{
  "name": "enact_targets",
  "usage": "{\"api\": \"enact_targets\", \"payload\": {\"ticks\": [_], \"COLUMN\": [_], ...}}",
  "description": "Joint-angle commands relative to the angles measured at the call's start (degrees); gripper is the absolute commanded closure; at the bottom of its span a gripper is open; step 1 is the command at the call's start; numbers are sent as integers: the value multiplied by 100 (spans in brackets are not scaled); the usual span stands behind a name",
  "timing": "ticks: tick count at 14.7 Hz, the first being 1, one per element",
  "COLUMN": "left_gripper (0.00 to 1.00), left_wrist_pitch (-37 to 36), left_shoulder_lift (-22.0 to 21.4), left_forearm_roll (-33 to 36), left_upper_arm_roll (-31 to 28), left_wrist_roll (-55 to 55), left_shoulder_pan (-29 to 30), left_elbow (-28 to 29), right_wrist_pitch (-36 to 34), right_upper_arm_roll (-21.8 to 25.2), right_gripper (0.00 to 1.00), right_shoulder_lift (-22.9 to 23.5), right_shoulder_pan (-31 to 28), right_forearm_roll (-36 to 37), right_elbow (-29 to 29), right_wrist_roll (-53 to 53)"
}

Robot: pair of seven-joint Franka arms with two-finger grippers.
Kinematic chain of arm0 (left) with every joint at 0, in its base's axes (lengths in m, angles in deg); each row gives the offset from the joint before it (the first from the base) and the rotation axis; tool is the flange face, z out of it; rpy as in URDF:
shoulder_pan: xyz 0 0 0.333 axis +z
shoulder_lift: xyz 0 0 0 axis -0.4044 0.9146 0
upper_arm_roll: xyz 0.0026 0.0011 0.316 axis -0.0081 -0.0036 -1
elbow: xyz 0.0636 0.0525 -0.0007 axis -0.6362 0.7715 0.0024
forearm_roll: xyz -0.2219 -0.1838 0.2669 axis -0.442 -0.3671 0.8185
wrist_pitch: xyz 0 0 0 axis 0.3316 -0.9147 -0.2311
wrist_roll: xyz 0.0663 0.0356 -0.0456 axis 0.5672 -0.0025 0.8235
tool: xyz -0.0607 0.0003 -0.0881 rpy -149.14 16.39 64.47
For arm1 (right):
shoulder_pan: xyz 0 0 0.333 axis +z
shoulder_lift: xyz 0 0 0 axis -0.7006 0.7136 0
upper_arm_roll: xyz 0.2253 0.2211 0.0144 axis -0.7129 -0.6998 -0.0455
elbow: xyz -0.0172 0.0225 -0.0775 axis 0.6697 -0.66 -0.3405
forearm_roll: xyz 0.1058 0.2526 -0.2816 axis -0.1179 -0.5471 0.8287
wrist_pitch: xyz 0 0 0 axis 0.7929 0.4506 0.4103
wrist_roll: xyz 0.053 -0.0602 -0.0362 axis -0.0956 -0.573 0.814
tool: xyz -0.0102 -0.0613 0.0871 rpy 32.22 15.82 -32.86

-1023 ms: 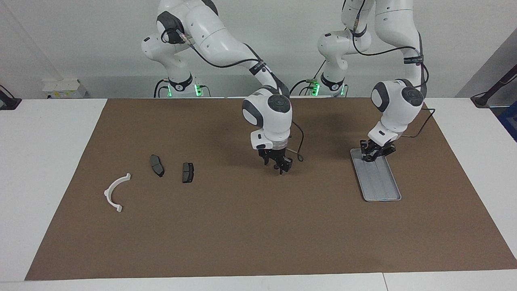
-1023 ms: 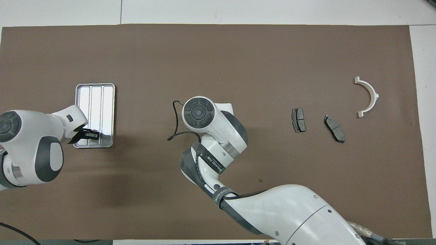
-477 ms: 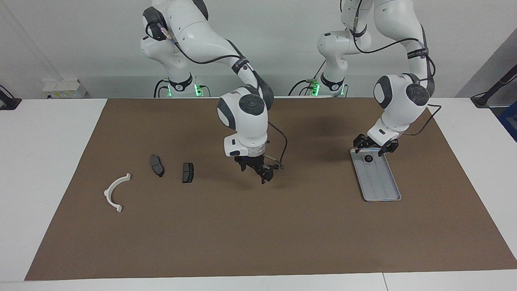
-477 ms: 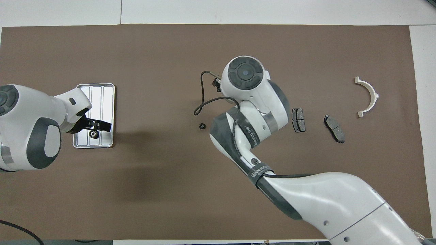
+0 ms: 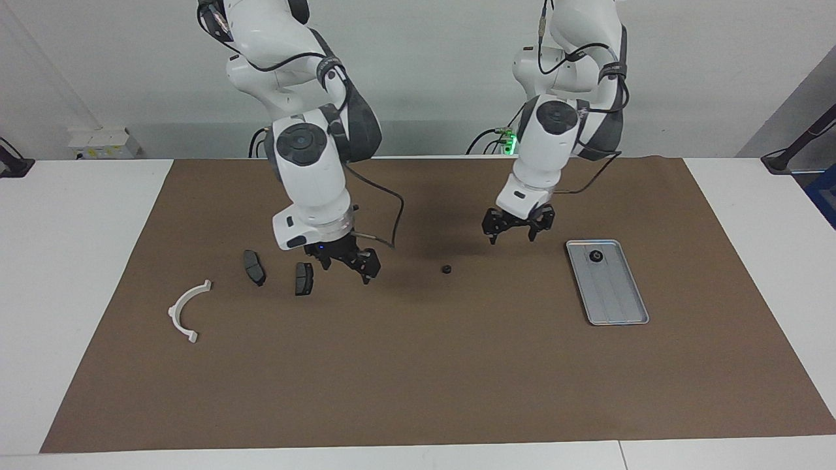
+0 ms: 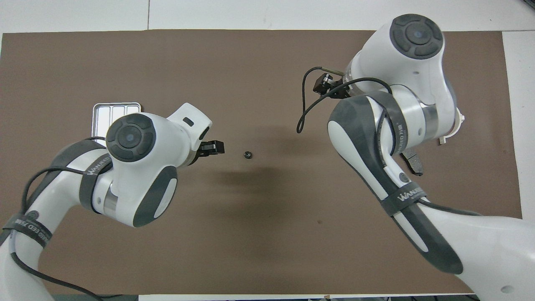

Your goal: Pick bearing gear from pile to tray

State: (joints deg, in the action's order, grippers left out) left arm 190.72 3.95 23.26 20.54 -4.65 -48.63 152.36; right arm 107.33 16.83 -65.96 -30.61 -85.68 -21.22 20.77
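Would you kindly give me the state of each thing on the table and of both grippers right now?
Tray: flat on the mat, one small black round piece in it.
Second black round piece: loose on the mat.
Two brake-pad pieces: lying flat, apart.
White arc: flat, untouched.
Left gripper: open, empty.
Right gripper: open, empty.

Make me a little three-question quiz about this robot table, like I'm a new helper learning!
1. True or false: one small black round piece already lies in the tray.
2. Which hand hangs over the mat between the loose black piece and the tray: A) left hand, B) right hand?
3. Fill in: the right hand hangs beside a dark grey ____.

Key: 1 true; 2 A; 3 pad.
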Motion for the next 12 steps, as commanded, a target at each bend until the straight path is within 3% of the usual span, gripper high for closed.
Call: {"api": "enact_targets", "payload": {"ticks": [1,3,7,12], "left_gripper": [0,0,0,1], "left_wrist_pitch": [4,83,486,811], "left_shoulder_lift": [703,1221,1872,1953], "left_forearm_roll": [258,636,672,708], "left_upper_arm_roll": [-119,-93,-102,-111], "left_wrist_roll": [770,1342,1651,1634], "left_shoulder_pan": [-605,-756,-976,-906], "left_elbow": [-543,-912,-1238,-1143], "right_wrist_pitch": [-223,-372,-653,-733], "right_upper_arm_roll": [-86,-86,-77,-7], "right_gripper": [0,0,0,0], "right_shoulder_lift": [-174,-236,-359,-902], "right_shoulder_pan": [-436,-831,-1306,-1448], "right_forearm_roll": [-113,-113,-113,-43], "right_elbow": [-121,-148,-174,-472], "right_wrist_roll": [-1092,-2083,-3519,-3706]}}
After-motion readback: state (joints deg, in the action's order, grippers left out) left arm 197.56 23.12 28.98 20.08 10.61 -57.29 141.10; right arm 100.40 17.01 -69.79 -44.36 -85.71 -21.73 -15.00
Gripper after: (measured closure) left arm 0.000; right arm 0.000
